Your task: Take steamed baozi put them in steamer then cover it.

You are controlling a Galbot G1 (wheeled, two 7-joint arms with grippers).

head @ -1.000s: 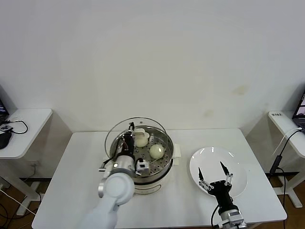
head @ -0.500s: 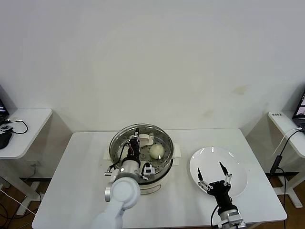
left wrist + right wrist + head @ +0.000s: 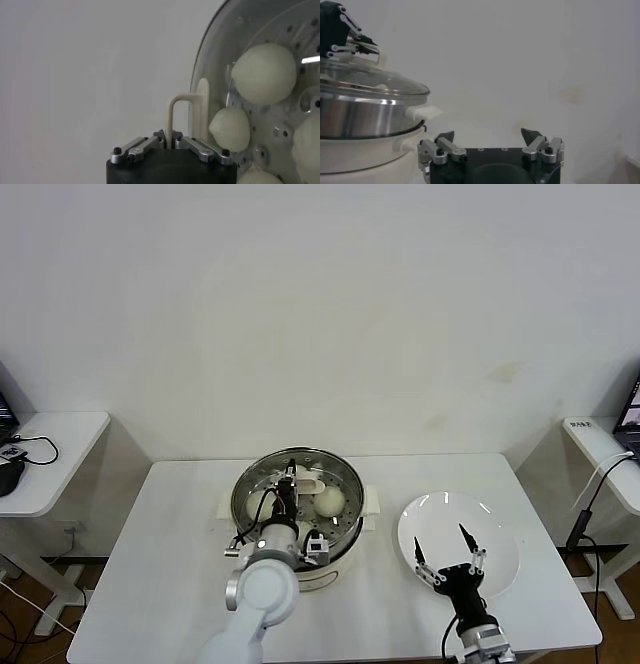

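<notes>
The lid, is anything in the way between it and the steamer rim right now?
Nothing visible. The left gripper, shut on the handle, holds the cover over the steamer; baozi sit below the glass.

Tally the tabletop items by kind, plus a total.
Baozi: 4, under the lid
Steamer: 1
Glass cover: 1, handle in the shut left pincer
White plate: 1
Total: 7

The cover [image 3: 296, 484] blocks the steamer [image 3: 330, 556]; table [image 3: 170, 534] around lies open.
</notes>
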